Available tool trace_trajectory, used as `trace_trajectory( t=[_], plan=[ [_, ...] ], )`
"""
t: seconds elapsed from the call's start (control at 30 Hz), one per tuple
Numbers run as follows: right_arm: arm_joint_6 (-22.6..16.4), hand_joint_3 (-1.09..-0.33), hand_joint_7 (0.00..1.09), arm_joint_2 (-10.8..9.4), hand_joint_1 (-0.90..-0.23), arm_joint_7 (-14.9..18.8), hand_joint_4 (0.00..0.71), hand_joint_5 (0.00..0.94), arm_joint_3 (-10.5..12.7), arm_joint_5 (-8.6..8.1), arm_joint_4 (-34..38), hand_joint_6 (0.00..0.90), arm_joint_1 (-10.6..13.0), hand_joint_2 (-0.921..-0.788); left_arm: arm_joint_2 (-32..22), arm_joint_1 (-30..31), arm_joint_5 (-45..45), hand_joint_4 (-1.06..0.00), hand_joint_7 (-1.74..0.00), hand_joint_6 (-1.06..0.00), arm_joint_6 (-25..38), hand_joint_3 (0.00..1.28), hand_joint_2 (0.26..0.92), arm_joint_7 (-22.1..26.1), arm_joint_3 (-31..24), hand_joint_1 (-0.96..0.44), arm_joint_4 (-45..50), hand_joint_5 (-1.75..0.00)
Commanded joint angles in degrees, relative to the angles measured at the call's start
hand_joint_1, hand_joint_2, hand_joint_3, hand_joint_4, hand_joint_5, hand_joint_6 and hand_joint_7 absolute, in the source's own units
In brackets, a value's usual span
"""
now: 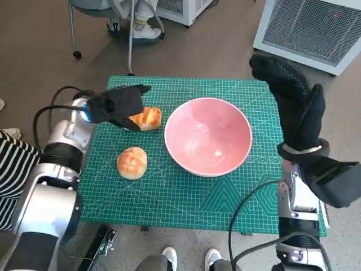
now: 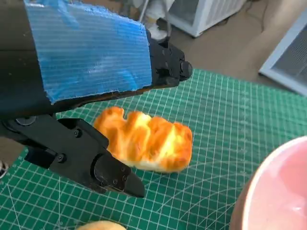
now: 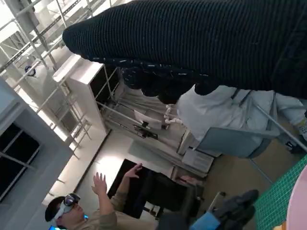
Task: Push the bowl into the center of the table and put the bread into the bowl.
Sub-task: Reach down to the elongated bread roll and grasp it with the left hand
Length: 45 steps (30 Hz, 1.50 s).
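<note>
Bowl [image 1: 207, 136] sits about mid-tabletop [image 1: 186, 200], push looks done. Left robot hand [image 1: 119, 105] is spread around the bread [image 1: 146, 118] at the bowl's 9 o'clock, not clamped yet. Second roll [image 1: 132, 162] at 8 o'clock. Right robot hand [image 1: 293, 99] is raised, flat, holding nothing.

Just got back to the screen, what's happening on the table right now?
The pink bowl sits near the middle of the green mat, with nothing in it. The left robot hand hovers over the long bread, fingers either side of it in the left wrist view, not yet closed. A round bun lies nearer the robot, untouched. The right robot hand is raised beside the bowl, holding nothing.
</note>
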<state>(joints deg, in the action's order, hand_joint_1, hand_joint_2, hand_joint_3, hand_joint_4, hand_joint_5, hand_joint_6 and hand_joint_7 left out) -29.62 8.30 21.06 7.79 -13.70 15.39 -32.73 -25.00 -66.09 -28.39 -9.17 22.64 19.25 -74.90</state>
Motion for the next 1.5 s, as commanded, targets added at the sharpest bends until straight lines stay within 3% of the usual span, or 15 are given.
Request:
trace_trajectory(
  t=[0.03,0.6,1.0,1.3,1.5],
  plan=[
    [0.9,-0.725,0.44,0.2,-0.695,-0.7,0.204,0.009,0.3,0.05,0.1,0.123,1.6,-0.921,1.6,-1.5,-1.8,-0.06,0.0,-0.16,2.5,0.0,0.769,-1.0,1.6,-0.15,-1.0,0.0],
    [1.7,-0.708,0.43,0.7,-0.706,-2.2,0.211,0.008,0.4,0.63,-3.5,0.127,4.2,-0.921,5.4,-1.2,-6.3,-0.03,-0.01,-0.18,7.3,0.0,0.769,-4.6,5.9,-0.19,-2.6,0.0],
    [1.0,-0.707,0.42,0.9,-0.703,-2.9,0.216,0.008,0.5,1.04,-5.9,0.111,6.9,-0.921,6.7,0.3,-8.9,-0.12,-0.04,-0.27,7.7,0.0,0.776,-7.4,8.3,-0.18,-3.6,-0.03],
    [0.8,-0.718,0.41,1.3,-0.689,-3.2,0.209,0.003,0.9,1.07,-7.2,0.109,8.2,-0.921,7.0,1.9,-10.6,-0.32,-0.05,-0.41,7.2,0.0,0.786,-9.8,9.9,-0.13,-4.0,-0.04],
    [0.9,-0.719,0.41,1.3,-0.68,-3.7,0.208,0.002,1.1,1.42,-7.9,0.111,8.8,-0.921,7.1,2.6,-11.9,-0.57,-0.07,-0.56,6.7,0.01,0.819,-11.2,11.1,-0.1,-4.3,-0.08]
  ],
)
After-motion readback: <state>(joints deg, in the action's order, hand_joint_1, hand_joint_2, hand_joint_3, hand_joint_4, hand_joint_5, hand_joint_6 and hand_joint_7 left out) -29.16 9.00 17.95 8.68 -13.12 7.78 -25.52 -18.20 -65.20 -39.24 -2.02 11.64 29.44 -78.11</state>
